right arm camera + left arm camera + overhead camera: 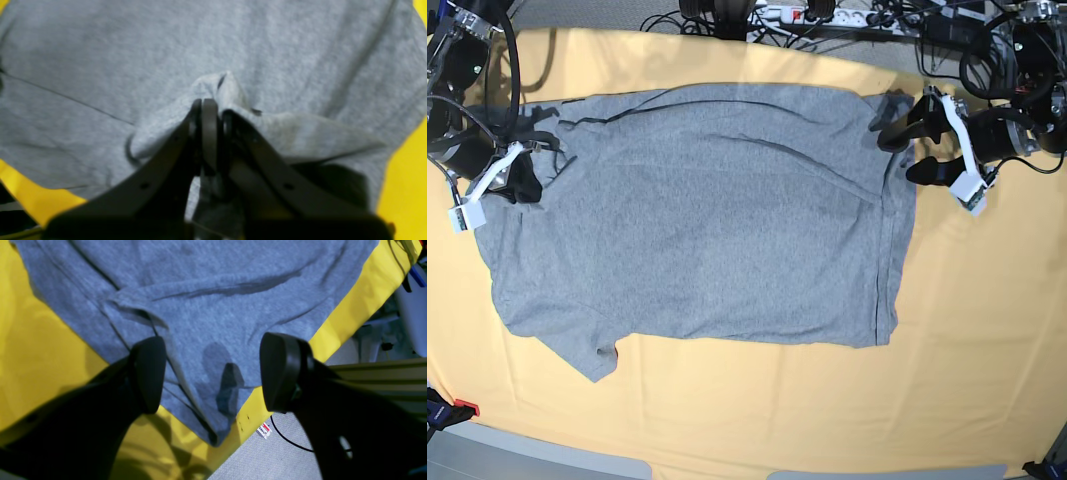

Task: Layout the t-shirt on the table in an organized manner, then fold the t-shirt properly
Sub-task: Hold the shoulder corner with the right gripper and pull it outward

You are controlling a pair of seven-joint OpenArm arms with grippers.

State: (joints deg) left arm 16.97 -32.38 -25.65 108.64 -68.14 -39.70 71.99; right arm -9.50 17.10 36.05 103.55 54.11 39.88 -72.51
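Shirt (707, 220) spread across the far half of the counter (757, 410), one gripper pinching it, the other gaping at its corner.

The near strip of counter lies bare; the shirt's sleeve points toward the near-left corner. Toward the far edge, the right gripper (209, 110), jaws pressed together, has a bunched fold of grey cloth by the shirt's left end. At the far-right corner of the shirt the left gripper (213, 373) stands wide apart over the fabric, holding nothing; whether its tips touch the cloth is unclear. Cables and a power strip (812, 14) crowd beyond the far edge. A small label (264, 430) lies on the floor. Any lettering on the shirt is hidden.
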